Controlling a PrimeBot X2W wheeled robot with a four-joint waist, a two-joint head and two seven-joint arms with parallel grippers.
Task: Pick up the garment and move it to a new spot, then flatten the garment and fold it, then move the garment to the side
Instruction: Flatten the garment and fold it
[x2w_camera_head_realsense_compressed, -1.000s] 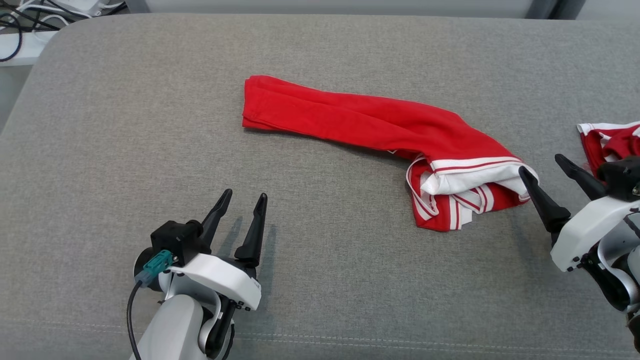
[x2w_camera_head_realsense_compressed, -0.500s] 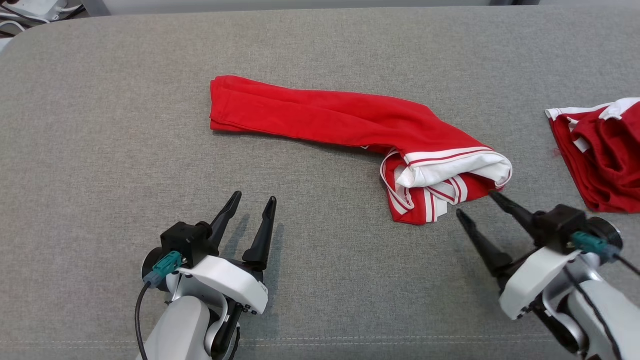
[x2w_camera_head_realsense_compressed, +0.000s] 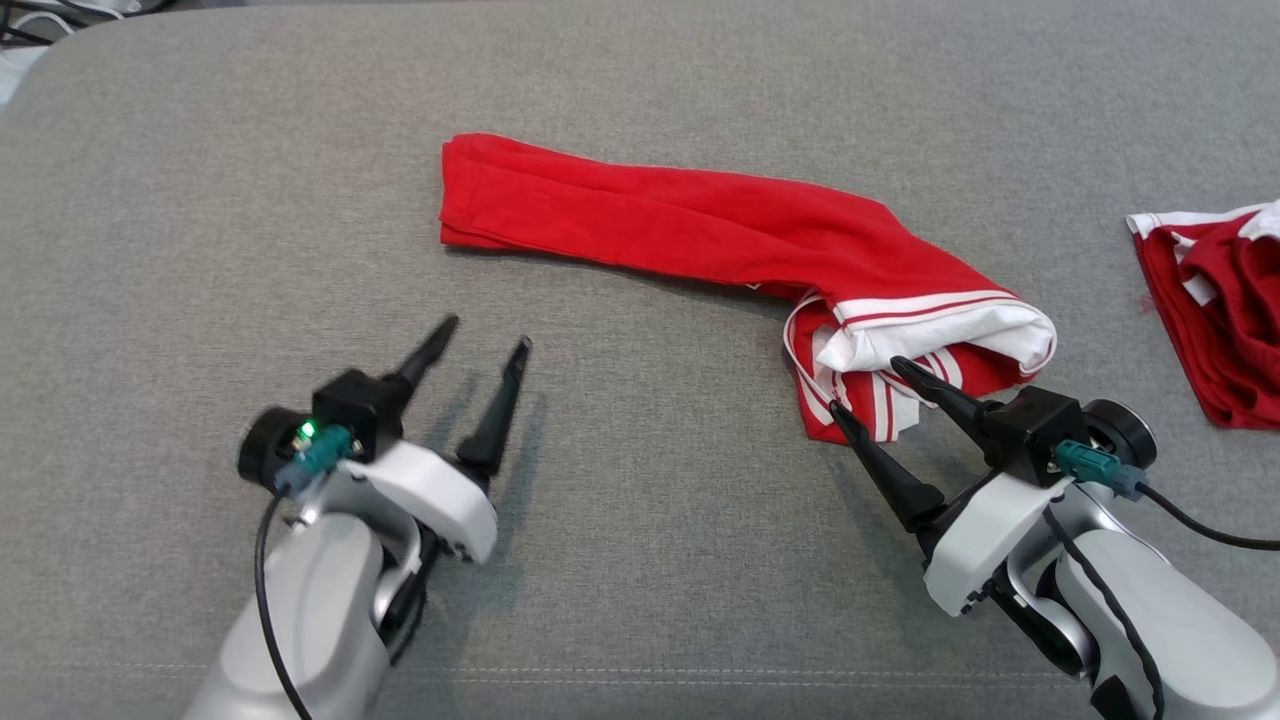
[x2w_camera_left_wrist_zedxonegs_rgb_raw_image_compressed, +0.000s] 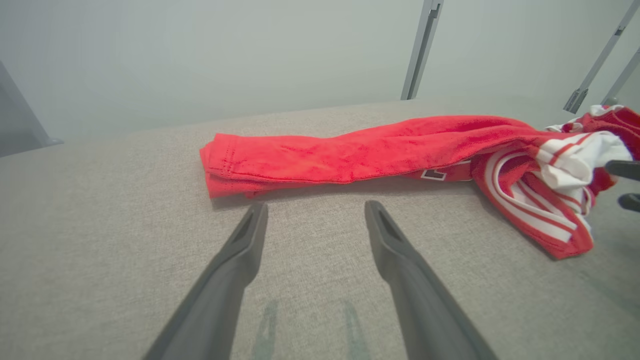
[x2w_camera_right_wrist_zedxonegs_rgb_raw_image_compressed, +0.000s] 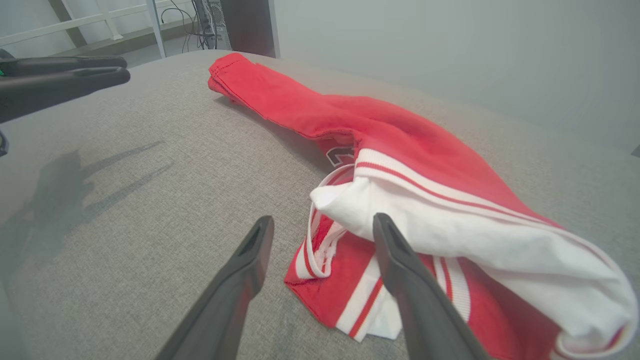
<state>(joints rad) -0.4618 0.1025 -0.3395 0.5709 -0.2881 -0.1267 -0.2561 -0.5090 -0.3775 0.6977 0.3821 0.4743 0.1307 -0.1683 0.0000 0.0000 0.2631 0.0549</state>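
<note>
A red garment (x2w_camera_head_realsense_compressed: 700, 225) with white striped trim lies crumpled in a long roll across the grey cushion, its bunched white-banded end (x2w_camera_head_realsense_compressed: 930, 340) toward the right. My right gripper (x2w_camera_head_realsense_compressed: 865, 388) stands open at that bunched end, its fingertips over the lower corner of the cloth (x2w_camera_right_wrist_zedxonegs_rgb_raw_image_compressed: 345, 295), nothing held. My left gripper (x2w_camera_head_realsense_compressed: 487, 333) is open a short way in front of the garment's plain red end (x2w_camera_left_wrist_zedxonegs_rgb_raw_image_compressed: 225, 165), apart from it. In the left wrist view the garment (x2w_camera_left_wrist_zedxonegs_rgb_raw_image_compressed: 370, 150) stretches to the right, where the right gripper's fingertips (x2w_camera_left_wrist_zedxonegs_rgb_raw_image_compressed: 622, 170) show.
A second red and white garment (x2w_camera_head_realsense_compressed: 1220, 310) lies at the cushion's right edge. The grey cushion (x2w_camera_head_realsense_compressed: 250, 200) extends wide to the left and front. Cables and white items (x2w_camera_head_realsense_compressed: 40, 15) sit beyond the far left corner.
My right gripper has swung in from the right edge to the garment's bunched end. My left gripper has crept forward toward the red end. The camera also shifted.
</note>
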